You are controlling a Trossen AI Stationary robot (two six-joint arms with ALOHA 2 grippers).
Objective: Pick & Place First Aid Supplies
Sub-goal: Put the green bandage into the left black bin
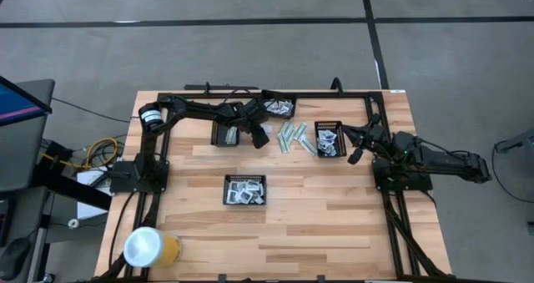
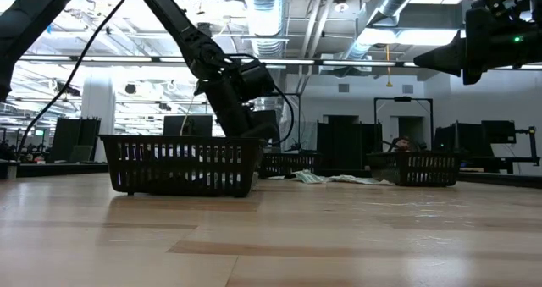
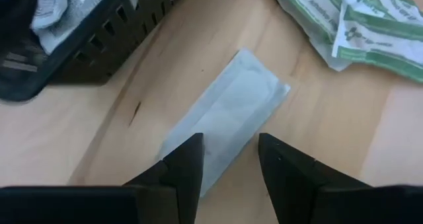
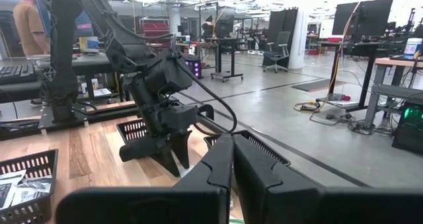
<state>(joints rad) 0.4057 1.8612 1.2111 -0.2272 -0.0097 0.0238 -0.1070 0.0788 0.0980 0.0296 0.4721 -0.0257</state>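
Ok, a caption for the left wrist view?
Left gripper open above a pale flat packet on the table, beside a black mesh tray.

From above, we see the left arm lying over one black tray [image 1: 227, 134], so we cannot see all that is in it. The packets in the front tray [image 1: 245, 189] are too small for us to read.

In the left wrist view, the near end of the pale packet [image 3: 225, 118] goes under a dark finger [image 3: 185, 168]. The green and white strips [image 3: 350, 22] are cut off by the edge.

In the low view, the mesh wall of the near tray [image 2: 182, 164] hides its inside. The loose pile [image 2: 334, 179] is too far off for us to tell its pieces apart.

In the right wrist view, a person [image 4: 28, 26] is cut off at the edge.
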